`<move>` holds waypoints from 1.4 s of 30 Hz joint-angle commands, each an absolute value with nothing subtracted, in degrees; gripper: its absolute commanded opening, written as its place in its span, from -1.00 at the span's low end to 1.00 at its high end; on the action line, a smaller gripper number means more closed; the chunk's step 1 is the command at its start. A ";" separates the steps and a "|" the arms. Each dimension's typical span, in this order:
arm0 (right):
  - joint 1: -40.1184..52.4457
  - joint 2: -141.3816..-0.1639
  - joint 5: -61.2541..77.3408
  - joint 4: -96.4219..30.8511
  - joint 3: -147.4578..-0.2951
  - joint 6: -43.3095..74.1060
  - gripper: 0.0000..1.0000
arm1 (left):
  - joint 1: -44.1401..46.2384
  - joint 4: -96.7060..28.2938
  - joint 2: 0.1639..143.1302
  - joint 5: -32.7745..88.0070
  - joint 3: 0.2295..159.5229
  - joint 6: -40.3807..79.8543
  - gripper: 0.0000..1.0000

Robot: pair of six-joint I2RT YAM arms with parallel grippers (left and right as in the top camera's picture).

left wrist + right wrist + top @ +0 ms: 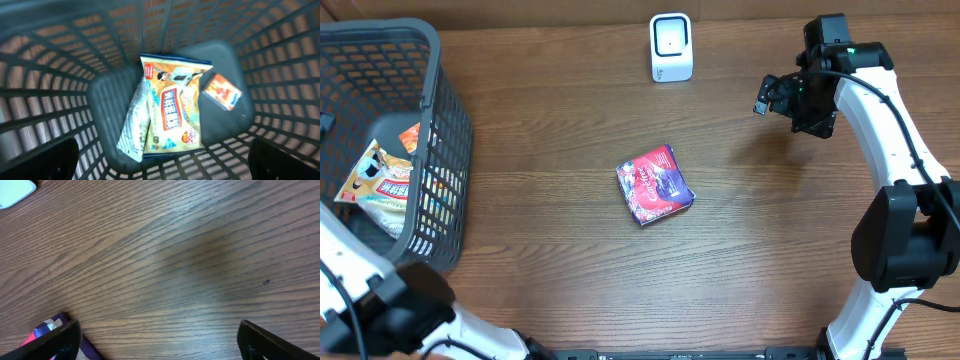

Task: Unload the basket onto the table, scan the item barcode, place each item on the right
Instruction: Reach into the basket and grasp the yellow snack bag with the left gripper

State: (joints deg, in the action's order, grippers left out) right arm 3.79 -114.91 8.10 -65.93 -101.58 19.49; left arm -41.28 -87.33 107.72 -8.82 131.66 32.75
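**Overhead view.** The red packet (655, 186) is lying flat on the tabletop (540, 250), well in front of the white scanner (671, 47) on the robot's side, and nothing is touching it. The right tool (775, 96) is hovering to one side of the scanner, apart from it. A grey basket (448, 120) is standing far off on the scanner's other side.

**Left wrist view.** The left tool (165, 162) is hanging above the basket with its fingers (50, 160) spread wide, gripping nothing. A yellow packet (172, 107) and a small orange box (222, 91) are lying on the basket floor.

**Right wrist view.** The right tool is hanging spread wide and empty over the wood. A corner of the red packet is showing beside one finger (55, 342), and an edge of the scanner is showing at the frame's far corner.
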 commanded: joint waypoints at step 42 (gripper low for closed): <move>3.77 -113.36 7.73 -65.67 -103.20 19.77 1.00 | -37.63 -72.82 126.34 -10.72 112.62 28.69 0.99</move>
State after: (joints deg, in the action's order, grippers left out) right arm 3.79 -114.91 8.10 -65.91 -101.58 19.51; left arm -37.60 -76.27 126.63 -11.00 115.83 28.80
